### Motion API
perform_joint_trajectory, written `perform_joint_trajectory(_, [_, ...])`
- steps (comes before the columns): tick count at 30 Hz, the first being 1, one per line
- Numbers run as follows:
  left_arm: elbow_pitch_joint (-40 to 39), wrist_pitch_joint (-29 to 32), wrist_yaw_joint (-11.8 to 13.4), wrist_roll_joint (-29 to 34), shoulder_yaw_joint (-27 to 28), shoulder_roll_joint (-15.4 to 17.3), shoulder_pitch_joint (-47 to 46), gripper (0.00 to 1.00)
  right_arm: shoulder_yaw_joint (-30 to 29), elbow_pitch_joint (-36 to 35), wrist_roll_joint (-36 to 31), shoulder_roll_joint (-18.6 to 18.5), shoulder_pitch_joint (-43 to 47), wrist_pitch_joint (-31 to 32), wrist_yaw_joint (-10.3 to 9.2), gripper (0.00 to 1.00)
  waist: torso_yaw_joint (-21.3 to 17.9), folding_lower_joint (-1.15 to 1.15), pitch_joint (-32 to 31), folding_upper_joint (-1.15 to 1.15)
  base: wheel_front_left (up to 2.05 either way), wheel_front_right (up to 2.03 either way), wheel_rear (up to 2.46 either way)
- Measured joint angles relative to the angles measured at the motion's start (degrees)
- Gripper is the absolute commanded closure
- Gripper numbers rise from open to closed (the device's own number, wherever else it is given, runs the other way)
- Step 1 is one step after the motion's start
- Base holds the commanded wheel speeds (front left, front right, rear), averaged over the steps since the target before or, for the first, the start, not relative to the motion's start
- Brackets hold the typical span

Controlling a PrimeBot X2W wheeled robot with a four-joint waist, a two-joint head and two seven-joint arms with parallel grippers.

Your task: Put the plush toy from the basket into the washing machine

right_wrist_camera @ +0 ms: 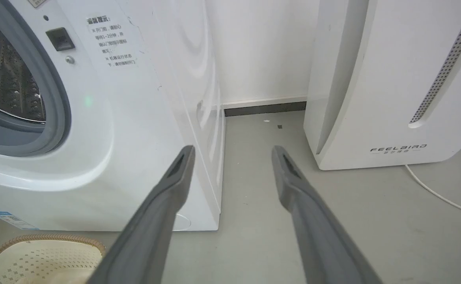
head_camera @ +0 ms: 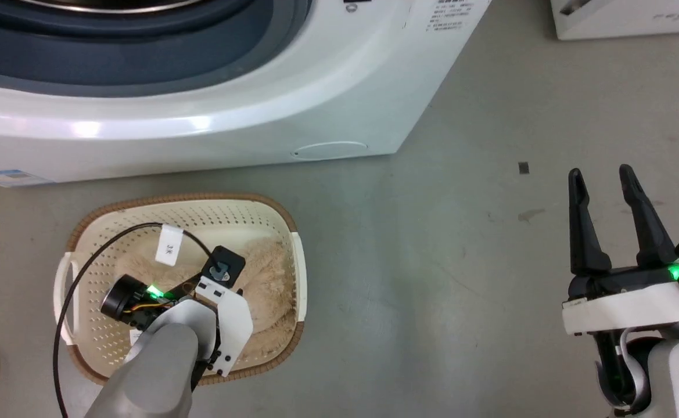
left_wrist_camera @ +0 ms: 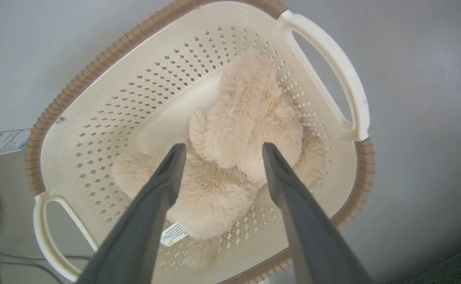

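The cream-beige plush toy (left_wrist_camera: 234,157) lies inside the oval perforated basket (left_wrist_camera: 108,118), which stands on the floor before the washing machine (head_camera: 316,87). My left gripper (left_wrist_camera: 220,148) hangs just above the toy, open, its two fingers straddling the toy's middle. In the head view the left wrist covers much of the toy (head_camera: 266,278) in the basket (head_camera: 200,206). My right gripper (head_camera: 602,177) is open and empty over bare floor at the right. The machine's grey seal and steel drum (right_wrist_camera: 5,79) show with the door open.
The white FEELBIRD appliance (right_wrist_camera: 396,79) stands right of the washing machine, with a white cable (right_wrist_camera: 443,195) trailing on the floor. A black cable (head_camera: 83,273) loops from my left wrist over the basket. Grey floor lies between basket and right gripper.
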Motion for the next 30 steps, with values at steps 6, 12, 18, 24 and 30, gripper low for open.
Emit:
perform_joint_trajectory(6, [3.5, 1.57, -0.48, -1.14, -4.01, 1.45, -3.27, 0.0, 0.1, -0.35, 0.87, 0.0, -1.16, -0.57, 0.0, 0.0, -0.72, 0.0, 3.23, 0.0, 0.0, 0.0, 0.0])
perform_joint_trajectory(12, [6.95, 2.21, -0.93, -1.96, -7.3, 2.85, -7.03, 0.0, 0.08, -0.77, 1.46, 0.0, -2.42, -1.48, 0.0, 0.0, -1.39, 0.0, 6.53, 0.0, 0.0, 0.0, 0.0])
perform_joint_trajectory(18, [10.46, 1.42, -0.89, -2.52, -9.27, 3.74, -11.29, 0.0, -0.05, -1.19, 2.27, 0.0, -3.67, -2.07, 0.0, 0.0, -1.84, 0.0, 9.99, 0.0, 0.0, 0.0, 0.0])
perform_joint_trajectory(24, [13.95, 1.78, -0.99, -3.04, -11.5, 4.04, -14.6, 0.0, 0.02, -1.51, 3.23, 0.0, -4.76, -2.68, 0.0, 0.0, -2.24, 0.0, 13.54, 0.0, 0.0, 0.0, 0.0])
perform_joint_trajectory(30, [17.42, 1.57, -1.18, -3.09, -13.91, 4.42, -18.26, 0.0, 0.08, -1.78, 3.88, 0.0, -6.55, -3.59, 0.0, 0.0, -2.48, 0.0, 16.92, 0.0, 0.0, 0.0, 0.0])
